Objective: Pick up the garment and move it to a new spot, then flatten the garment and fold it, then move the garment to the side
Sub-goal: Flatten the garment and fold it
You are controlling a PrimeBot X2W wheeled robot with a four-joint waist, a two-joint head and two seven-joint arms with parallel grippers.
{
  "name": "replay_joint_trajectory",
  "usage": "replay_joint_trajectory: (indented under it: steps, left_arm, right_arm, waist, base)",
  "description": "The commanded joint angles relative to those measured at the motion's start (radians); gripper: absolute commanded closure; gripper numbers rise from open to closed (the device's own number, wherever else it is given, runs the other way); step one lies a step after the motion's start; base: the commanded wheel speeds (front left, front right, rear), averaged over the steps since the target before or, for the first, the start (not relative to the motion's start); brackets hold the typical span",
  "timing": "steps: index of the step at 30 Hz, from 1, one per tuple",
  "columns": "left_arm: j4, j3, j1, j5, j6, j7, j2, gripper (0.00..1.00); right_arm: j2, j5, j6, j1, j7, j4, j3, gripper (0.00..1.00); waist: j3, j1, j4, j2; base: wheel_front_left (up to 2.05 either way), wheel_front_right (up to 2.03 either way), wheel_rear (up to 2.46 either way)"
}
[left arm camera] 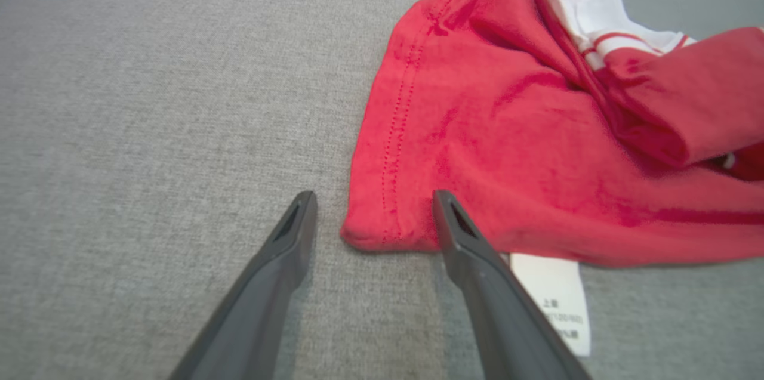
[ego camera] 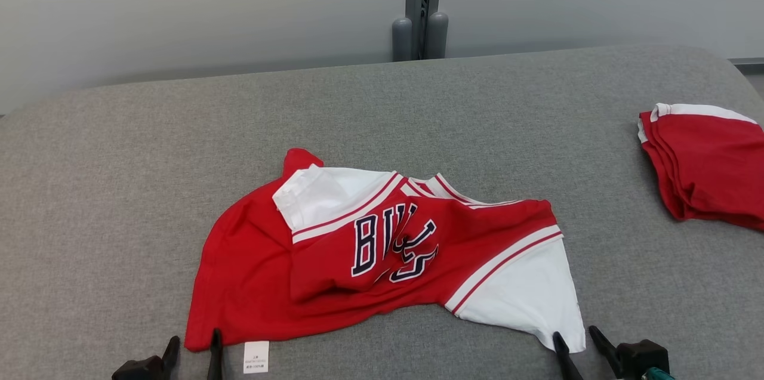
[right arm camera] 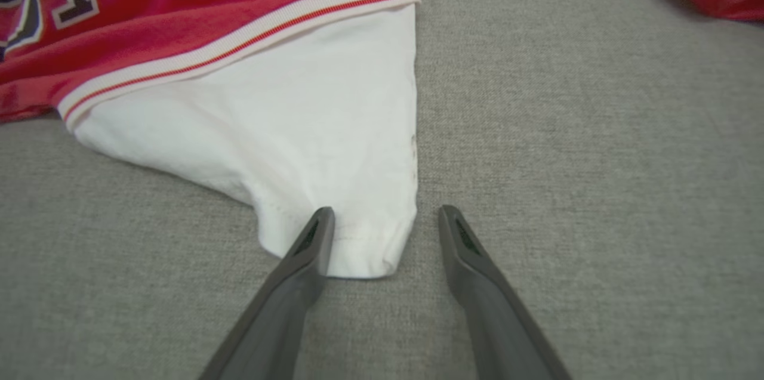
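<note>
Nearest of all, the left claw [ego camera: 194, 338] sat low at the front edge of the grey worktop [ego camera: 95, 219], its fingers spread wide and gripping nothing. In the left wrist view the red hem corner [left arm camera: 376, 231] of the garment [ego camera: 382, 249] lay between the two tips, one finger on bare cloth-covered worktop, the other over the hem. A white label [ego camera: 256, 357] poked out from under the hem just beside that claw.

Across at the same near edge, the right claw [ego camera: 574, 333] was also parted and empty. It straddled the tip of the white sleeve [right arm camera: 298, 147], with one finger over the cuff and the other on bare worktop just beside it.

Beyond both claws the garment lay crumpled and partly doubled over itself, lettering creased, near the middle of the worktop. Its long axis ran crosswise, left to right, from the red corner at the left claw to the white sleeve at the right. Each arm was therefore nearest its own end, and the cloth lay straight ahead of the fingers. I judged that a two-handed pinch at these corners would come next, lifting the garment; it was not yet flattened.

Farther right, well apart, sat a pile of red cloth [ego camera: 704, 165]. Farthest back stood a grey post [ego camera: 421, 10] against the wall.
</note>
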Motion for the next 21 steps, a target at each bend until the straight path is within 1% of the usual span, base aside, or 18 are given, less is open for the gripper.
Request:
replay_joint_trajectory:
  steps: [1, 3, 4, 5, 6, 7, 8, 9, 10, 11, 12, 13, 18, 21]
  left_arm:
    - [0.004, 0.005, -0.005, -0.002, 0.002, 0.000, 0.005, 0.00]
    - [0.014, 0.003, -0.010, -0.003, -0.002, 0.000, 0.005, 0.00]
    - [0.024, 0.001, -0.013, -0.005, -0.005, 0.000, 0.005, 0.00]
    - [0.032, 0.001, -0.017, -0.010, -0.007, 0.000, 0.004, 0.00]
    - [0.037, 0.000, -0.022, -0.010, -0.008, 0.000, 0.004, 0.00]
    - [0.043, -0.003, -0.027, -0.012, -0.011, 0.000, 0.004, 0.00]
    - [0.051, -0.005, -0.030, -0.015, -0.015, 0.000, 0.004, 0.00]
    - [0.059, -0.009, -0.032, -0.014, -0.021, 0.001, 0.004, 0.00]
    - [0.070, -0.013, -0.033, -0.017, -0.025, 0.002, 0.004, 0.00]
    - [0.073, -0.014, -0.037, -0.017, -0.027, 0.002, 0.003, 0.20]
    - [0.076, -0.014, -0.041, -0.017, -0.028, 0.003, 0.003, 0.53]
    - [0.082, -0.017, -0.041, -0.021, -0.035, 0.003, 0.003, 1.00]
    - [0.097, -0.028, -0.037, -0.032, -0.054, 0.003, 0.002, 1.00]
    - [0.080, -0.028, -0.034, -0.031, -0.064, 0.001, 0.003, 1.00]
  right_arm:
    - [-0.003, 0.006, 0.000, -0.003, 0.009, 0.016, 0.008, 0.11]
    - [-0.002, 0.006, 0.000, -0.014, 0.009, 0.020, 0.016, 0.16]
    - [-0.002, 0.007, 0.000, -0.018, 0.009, 0.023, 0.021, 0.23]
    - [-0.002, 0.008, 0.000, -0.020, 0.009, 0.027, 0.028, 0.34]
    - [-0.002, 0.009, 0.000, -0.023, 0.009, 0.031, 0.031, 0.55]
    - [-0.002, 0.011, 0.000, -0.027, 0.009, 0.034, 0.033, 0.70]
    - [-0.003, 0.012, 0.000, -0.030, 0.009, 0.037, 0.033, 0.87]
    - [-0.003, 0.013, 0.000, -0.032, 0.009, 0.038, 0.033, 1.00]
    - [-0.003, 0.013, 0.000, -0.033, 0.009, 0.039, 0.032, 1.00]
    - [-0.004, 0.013, 0.000, -0.034, 0.009, 0.039, 0.030, 1.00]
    - [-0.004, 0.013, 0.000, -0.034, 0.009, 0.038, 0.026, 1.00]
    - [-0.004, 0.012, 0.000, -0.035, 0.009, 0.035, 0.022, 1.00]
    - [-0.006, 0.011, 0.000, -0.042, 0.007, -0.001, 0.002, 1.00]
    - [-0.005, 0.026, 0.000, -0.043, 0.005, -0.035, -0.014, 1.00]
  waist:
    - [0.002, 0.0000, 0.000, 0.0000]
    - [0.004, 0.0000, 0.000, 0.0000]
    - [0.005, 0.0000, 0.001, 0.0000]
    - [0.006, 0.0000, 0.001, 0.0000]
    - [0.008, 0.0000, 0.002, 0.0000]
    - [0.010, 0.0000, 0.003, 0.0000]
    - [0.011, 0.0000, 0.003, 0.0000]
    - [0.012, 0.0000, 0.004, 0.0000]
    - [0.012, 0.0000, 0.004, 0.0000]
    - [0.011, 0.0000, 0.004, 0.0000]
    - [0.010, 0.0000, 0.005, 0.0000]
    - [0.009, 0.0000, 0.005, 0.0000]
    - [0.000, 0.0000, 0.001, 0.0000]
    - [-0.016, 0.0000, 0.003, 0.0000]
  base:
    - [0.00, 0.00, 0.00]
    - [0.00, 0.00, 0.00]
    - [0.00, 0.00, 0.00]
    - [0.00, 0.00, 0.00]
    - [0.00, 0.00, 0.00]
    - [0.00, 0.00, 0.00]
    - [0.00, 0.00, 0.00]
    - [0.00, 0.00, 0.00]
    - [0.00, 0.00, 0.00]
    - [0.00, 0.00, 0.00]
    - [0.00, 0.00, 0.00]
    - [0.00, 0.00, 0.00]
    - [0.00, 0.00, 0.00]
    - [0.00, 0.00, 0.00]
